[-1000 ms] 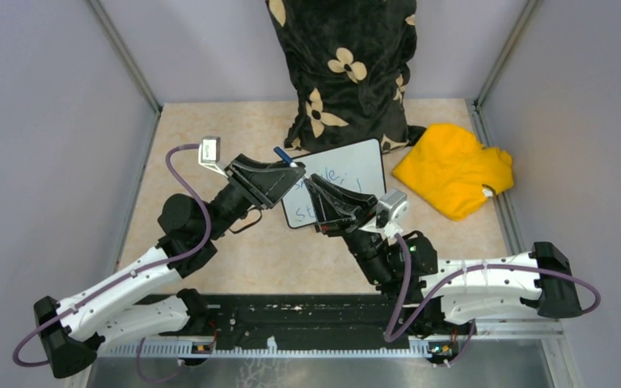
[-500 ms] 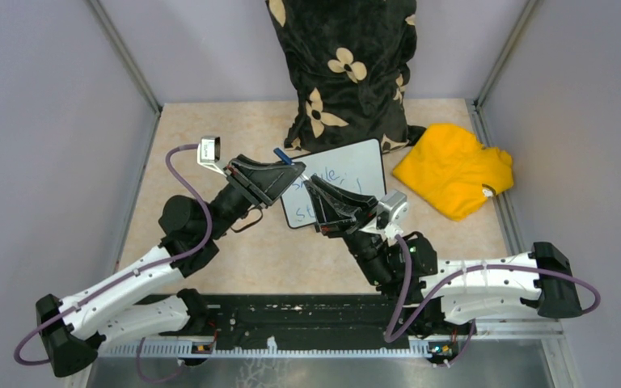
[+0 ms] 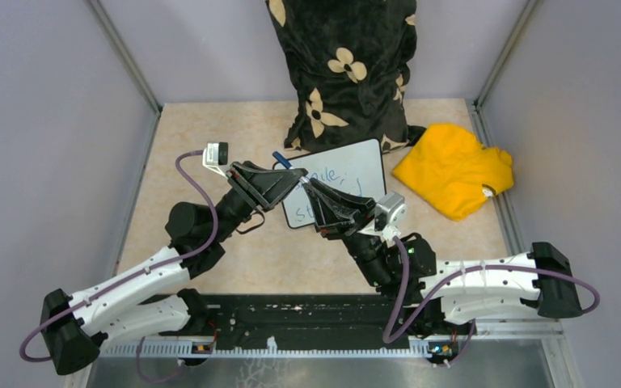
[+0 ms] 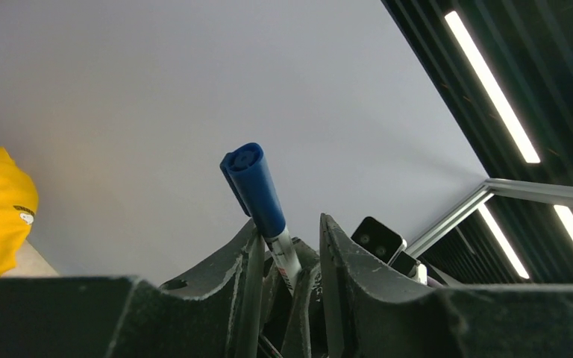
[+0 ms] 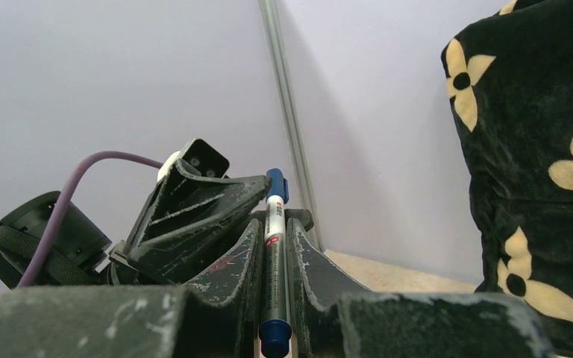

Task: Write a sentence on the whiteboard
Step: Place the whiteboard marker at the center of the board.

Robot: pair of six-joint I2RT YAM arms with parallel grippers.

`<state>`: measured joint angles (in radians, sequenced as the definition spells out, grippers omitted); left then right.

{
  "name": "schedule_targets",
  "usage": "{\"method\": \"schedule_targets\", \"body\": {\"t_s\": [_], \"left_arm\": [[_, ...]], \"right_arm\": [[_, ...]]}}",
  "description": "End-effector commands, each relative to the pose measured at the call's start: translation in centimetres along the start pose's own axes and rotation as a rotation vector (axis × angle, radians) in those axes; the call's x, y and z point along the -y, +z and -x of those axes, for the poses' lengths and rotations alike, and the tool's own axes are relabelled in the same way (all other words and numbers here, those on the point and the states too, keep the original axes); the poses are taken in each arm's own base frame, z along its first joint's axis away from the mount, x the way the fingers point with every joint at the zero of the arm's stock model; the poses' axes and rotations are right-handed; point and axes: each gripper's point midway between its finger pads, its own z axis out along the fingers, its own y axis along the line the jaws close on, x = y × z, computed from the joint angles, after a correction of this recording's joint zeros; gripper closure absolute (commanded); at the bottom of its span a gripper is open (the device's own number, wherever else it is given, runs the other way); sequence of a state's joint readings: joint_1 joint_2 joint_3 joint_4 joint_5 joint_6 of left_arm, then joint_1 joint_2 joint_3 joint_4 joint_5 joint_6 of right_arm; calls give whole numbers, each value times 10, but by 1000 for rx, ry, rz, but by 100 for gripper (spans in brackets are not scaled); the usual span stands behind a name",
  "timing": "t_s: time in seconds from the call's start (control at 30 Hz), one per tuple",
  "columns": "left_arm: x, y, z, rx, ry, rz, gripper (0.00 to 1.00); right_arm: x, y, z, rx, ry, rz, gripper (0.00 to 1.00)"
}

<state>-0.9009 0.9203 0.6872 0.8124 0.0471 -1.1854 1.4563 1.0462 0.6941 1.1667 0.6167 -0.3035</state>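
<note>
Only the top view showed the whiteboard point(image 3: 361, 166), lying on the desk point(image 3: 210, 137) at 6 o'clock of the floral pillow point(image 3: 344, 73). Its long axis ran from left to right, rising slightly, and its blue sentence point(image 3: 329, 175) was partly hidden. The wrist views showed the marker point(image 4: 254, 186) instead. The left pincer point(image 3: 293, 180) was closing on it, cap toward 10 o'clock from above. The right pincer point(image 5: 274, 218) gripped it.

I get even, diffuse light in the overhead view, with only faint, soft-edged shadows on the counter point(image 3: 202, 129). In the left wrist view, ceiling light strips point(image 4: 492, 86) burn bright white at the upper right. Both wrist views turn dark and slightly soft along the bottom edge, nearest the lens.
</note>
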Motion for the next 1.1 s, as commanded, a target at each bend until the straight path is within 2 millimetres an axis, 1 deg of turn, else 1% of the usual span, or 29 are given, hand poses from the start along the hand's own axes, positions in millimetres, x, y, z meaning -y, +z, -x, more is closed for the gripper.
{"method": "schedule_targets", "body": {"t_s": [0.0,0.17,0.3,0.4,0.57,0.63,0.67,0.7,0.77,0.8,0.83,0.87,0.93,0.97,1.07], "left_arm": [[19,-3,4,8,-48,-88,65],[19,-3,4,9,-46,-97,75],[18,-3,5,9,-44,-92,80],[18,-4,6,14,-37,-91,84],[15,-4,9,26,-27,-74,86],[15,-4,10,30,-18,-71,91],[13,-5,11,32,-11,-64,96],[11,-5,12,36,-4,-54,100],[6,-6,15,48,18,-19,100],[3,-7,17,56,39,4,100],[0,-8,19,59,68,32,100],[-4,-7,26,77,120,77,100],[-11,-8,36,82,237,181,100],[-26,-14,37,51,311,281,100],[-45,-29,54,0,526,493,100]], "right_arm": [[1,3,17,48,37,-1,100],[1,3,16,44,34,-1,100],[1,3,16,42,34,0,100],[0,3,15,41,34,2,100],[0,2,14,35,35,3,100],[0,3,14,29,39,4,100],[0,2,13,23,41,5,100],[0,2,13,17,46,4,96],[1,1,13,3,52,0,75],[2,0,12,-7,52,-2,66],[3,0,12,-19,51,-6,58],[4,-1,9,-44,39,-4,53],[7,-5,5,-93,16,-2,46],[10,-7,2,-122,5,-9,44],[26,-21,-5,-210,-27,-46,43]]}}
